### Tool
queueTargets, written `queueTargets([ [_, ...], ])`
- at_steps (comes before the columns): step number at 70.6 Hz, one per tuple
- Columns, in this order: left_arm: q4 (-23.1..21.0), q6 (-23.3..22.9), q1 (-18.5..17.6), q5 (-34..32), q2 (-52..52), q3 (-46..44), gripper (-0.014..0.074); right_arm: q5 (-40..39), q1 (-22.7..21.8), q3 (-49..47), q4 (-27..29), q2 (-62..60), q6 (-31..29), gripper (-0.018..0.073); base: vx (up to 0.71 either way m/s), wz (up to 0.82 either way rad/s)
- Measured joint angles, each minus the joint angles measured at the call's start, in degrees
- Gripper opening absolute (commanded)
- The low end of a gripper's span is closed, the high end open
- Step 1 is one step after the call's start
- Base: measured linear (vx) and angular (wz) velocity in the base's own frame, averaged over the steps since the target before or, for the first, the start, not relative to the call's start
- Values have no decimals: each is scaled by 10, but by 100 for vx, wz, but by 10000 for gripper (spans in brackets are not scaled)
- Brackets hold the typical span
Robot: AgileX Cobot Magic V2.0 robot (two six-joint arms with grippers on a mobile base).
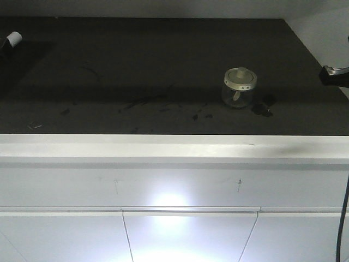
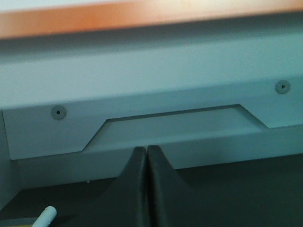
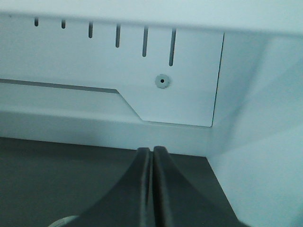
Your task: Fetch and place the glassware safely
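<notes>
counter (image 1: 163, 54): dark matt top, scuffed near the middle. white front edge, with a white drawer (image 1: 191, 234) front below.

jar (image 1: 239, 87): small, clear glass, cream lid with a knob, lid on. stands upright on the counter right of centre, nearer the right edge than the left, nearer the front edge than the back. nothing grips it.

dark marks (image 1: 265, 106): small and flat on the counter top, just beside the jar on its right. kind cannot be told.

tube (image 1: 13, 38): white, at the left edge toward the back, well apart from the jar.

left gripper (image 2: 147, 152): fingers pressed together, nothing between them. faces a white back panel (image 2: 165, 127) above the counter.

right gripper (image 3: 152, 152): fingers together, empty. faces a white slotted panel (image 3: 189, 104) bearing a screw (image 3: 162, 81).
</notes>
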Motion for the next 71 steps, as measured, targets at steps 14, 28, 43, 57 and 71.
queueTargets([
  [14,25,-1,0,97,-53,0,-7,97,0,0,-58,-54,75,-1,0,0],
  [28,26,-1,0,163,-117,23,-7,179,0,1,-151,-107,202,-1,0,0],
  [43,26,-1,0,155,-182,128,-7,196,0,1,-278,-147,336,-1,0,0],
  [57,26,-8,0,146,-256,218,-7,196,0,1,-412,-165,466,-1,0,0],
  [71,26,-37,0,178,-338,284,-7,192,0,1,-513,-181,558,-1,0,0],
])
